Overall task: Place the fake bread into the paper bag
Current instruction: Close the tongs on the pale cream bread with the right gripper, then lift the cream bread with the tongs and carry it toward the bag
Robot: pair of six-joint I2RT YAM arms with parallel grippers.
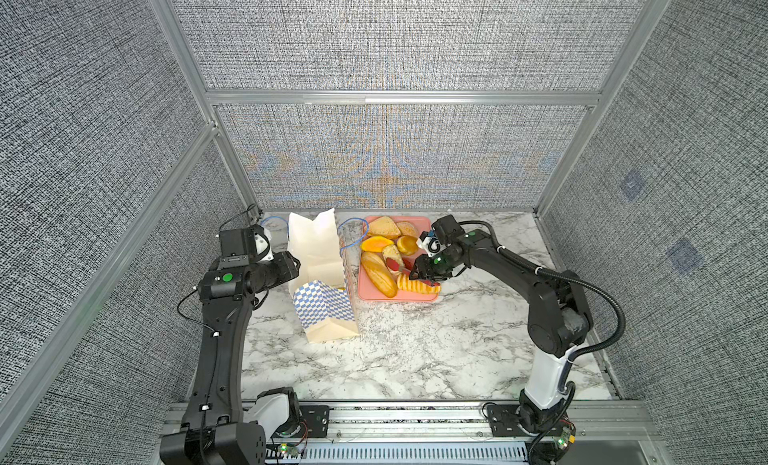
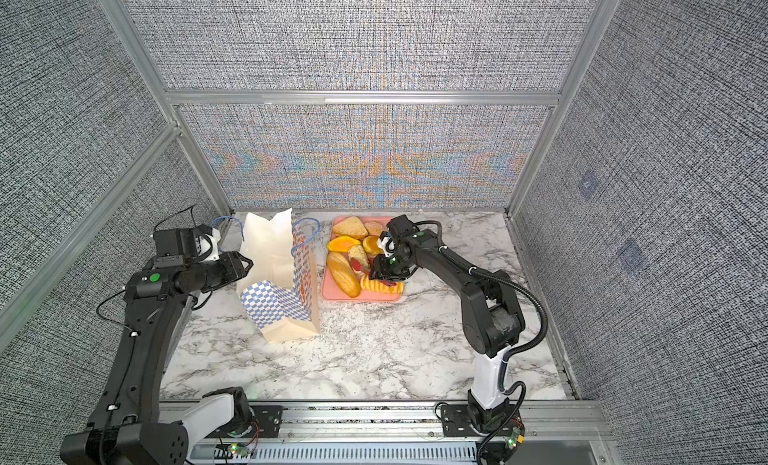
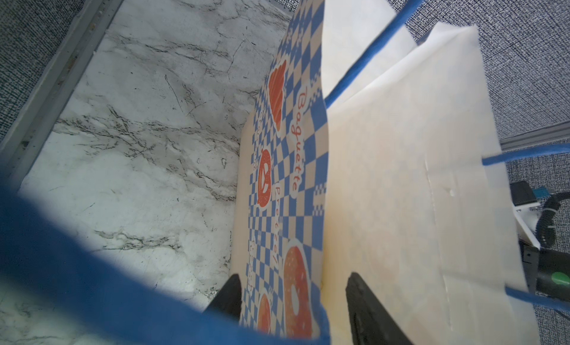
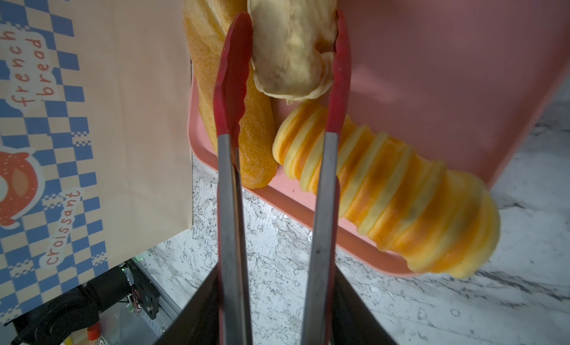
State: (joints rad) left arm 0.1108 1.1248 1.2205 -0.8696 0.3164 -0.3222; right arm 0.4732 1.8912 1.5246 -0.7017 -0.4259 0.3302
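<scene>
Right claw (image 1: 428, 273) clamped on red tongs (image 4: 229, 90) w/ tips bracketing a pale roll (image 4: 290, 41); fake bread (image 1: 378, 276) on pink tray (image 4: 431, 66) beside paper bag (image 1: 320, 251). Left claw (image 1: 293, 267), jaws apart, straddles bag rim. Looks like pick-up step; next needs squeeze, lift, swing over bag mouth.

paper bag (image 1: 316, 251): matt paper | tray (image 4: 431, 66): smooth plastic | tongs (image 4: 229, 189): brushed metal, red tips | table (image 1: 415, 350): glossy marble-look
</scene>
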